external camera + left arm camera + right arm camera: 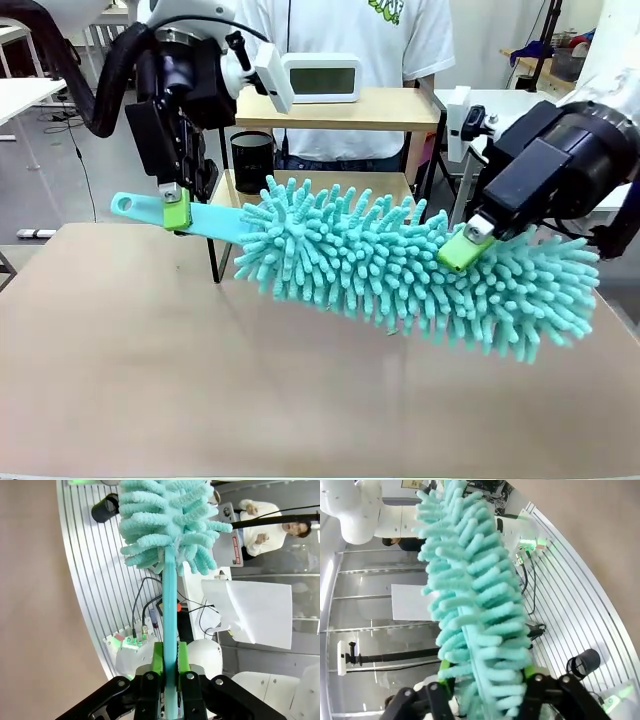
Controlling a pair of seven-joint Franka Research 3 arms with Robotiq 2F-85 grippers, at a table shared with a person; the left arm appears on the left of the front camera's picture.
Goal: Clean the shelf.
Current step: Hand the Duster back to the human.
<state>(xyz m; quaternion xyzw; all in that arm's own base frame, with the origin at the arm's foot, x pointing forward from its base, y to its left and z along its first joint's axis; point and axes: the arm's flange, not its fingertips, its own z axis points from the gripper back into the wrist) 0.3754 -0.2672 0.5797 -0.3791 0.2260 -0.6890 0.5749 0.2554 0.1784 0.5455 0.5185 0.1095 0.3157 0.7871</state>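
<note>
The left end effector (pixel 176 210) is clamped on the duster (pixel 400 265) handle and the right end effector (pixel 466 246) on its fluffy head, probably to carry it level toward the shelf (pixel 340 110) just beyond them.

Beige tabletop (pixel 250 380) and the two-tier shelf (pixel 405 108) at its far edge

The tabletop's near expanse is bare wood-tone — the shelf's black frame legs stand at its far side. On the upper board sits a white digital clock (pixel 322 78); on the lower board — a black cup (pixel 251 160).
</note>
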